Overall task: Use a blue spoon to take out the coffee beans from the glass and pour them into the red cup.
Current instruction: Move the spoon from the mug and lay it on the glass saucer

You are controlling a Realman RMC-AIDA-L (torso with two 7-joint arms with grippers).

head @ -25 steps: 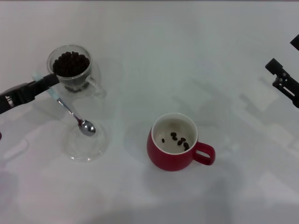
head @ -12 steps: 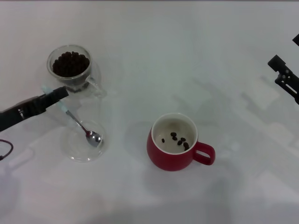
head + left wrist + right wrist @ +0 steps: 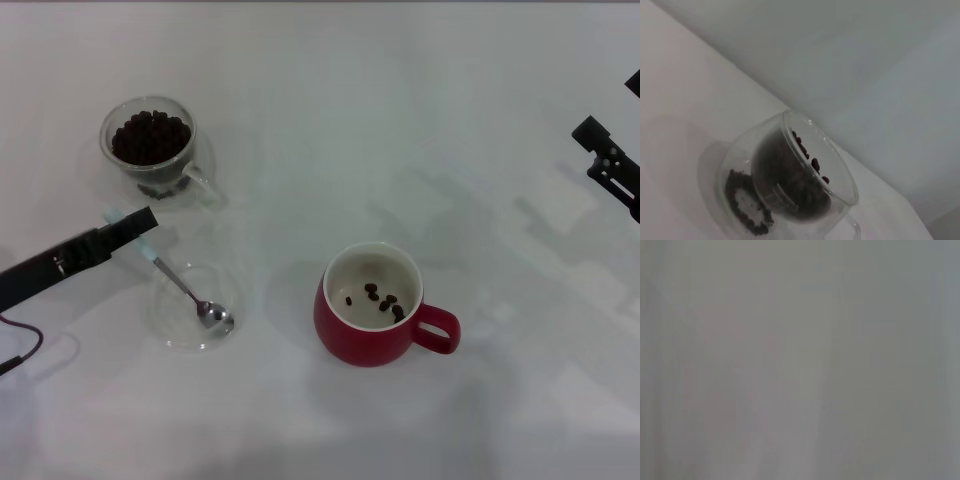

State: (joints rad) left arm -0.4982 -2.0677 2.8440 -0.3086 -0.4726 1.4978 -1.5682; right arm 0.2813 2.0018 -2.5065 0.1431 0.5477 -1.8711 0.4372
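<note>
The glass [image 3: 150, 146], far left, is heaped with coffee beans [image 3: 151, 136]. The red cup [image 3: 376, 303], near centre, holds a few beans. The left gripper [image 3: 140, 225] pinches the blue spoon [image 3: 178, 282], its bowl over the clear saucer [image 3: 195, 305]. The right gripper [image 3: 607, 165] is parked far right; its jaws are open.

No legible text or markings.

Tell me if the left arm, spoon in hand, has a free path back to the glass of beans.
Probably yes. The left pincer holds the blue spoon just short of the glass, nothing stands between them, and the glass's mouth is open.
</note>
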